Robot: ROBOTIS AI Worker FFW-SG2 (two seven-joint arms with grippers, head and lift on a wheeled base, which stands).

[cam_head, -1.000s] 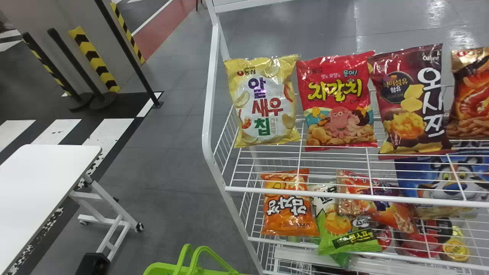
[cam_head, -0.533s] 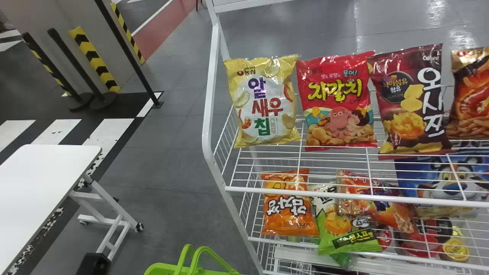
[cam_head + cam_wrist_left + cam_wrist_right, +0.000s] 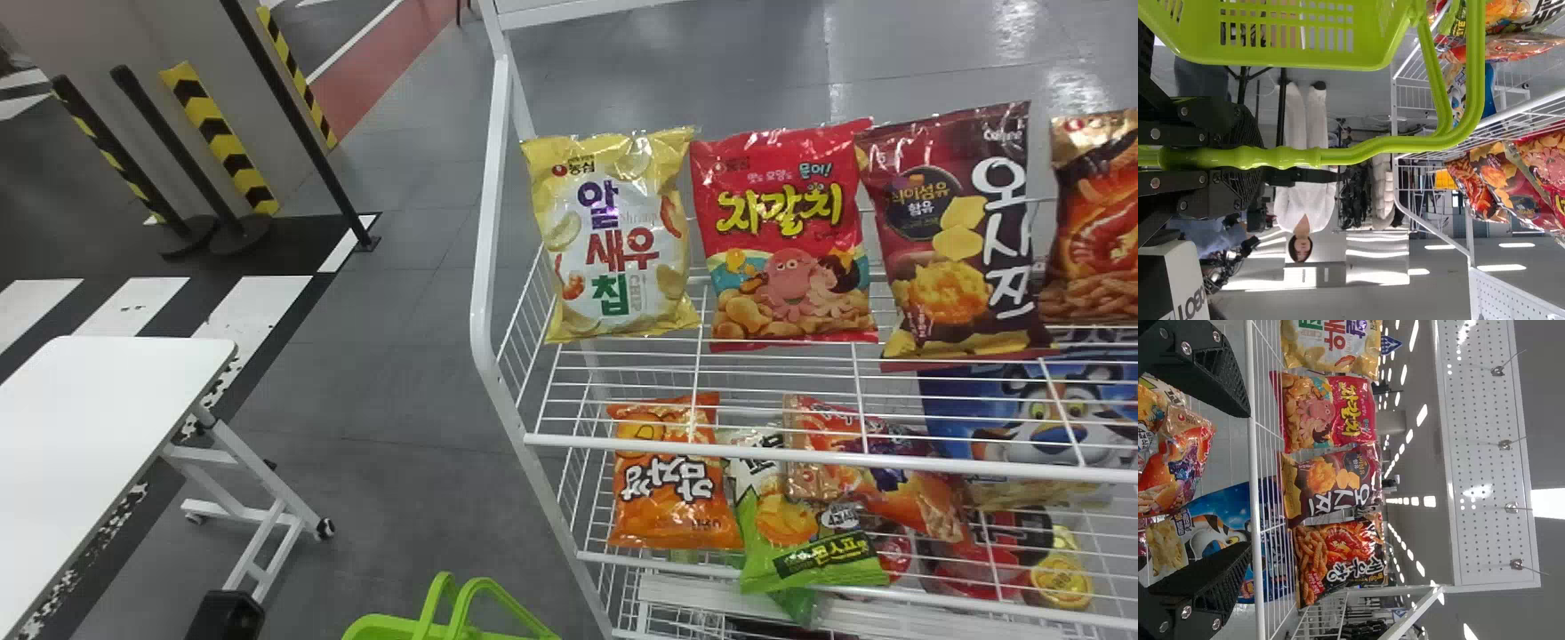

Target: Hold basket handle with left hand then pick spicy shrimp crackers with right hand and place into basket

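Front: open above the shelf rail (image 3: 800, 456)
Gaps: narrow between the 4 upper bags (image 3: 782, 240)
Left end: white post (image 3: 484, 267)

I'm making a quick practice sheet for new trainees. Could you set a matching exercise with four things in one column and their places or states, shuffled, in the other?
1. Green plastic basket handle
2. Yellow-and-white snack bag
3. Orange snack bag with white lettering
4. Black right gripper

A. On the lower white wire shelf
B. Open, holding nothing
C. Held by the black left gripper
D. At the head view's left end of the upper white wire shelf

Pairs: 1-C, 2-D, 3-A, 4-B
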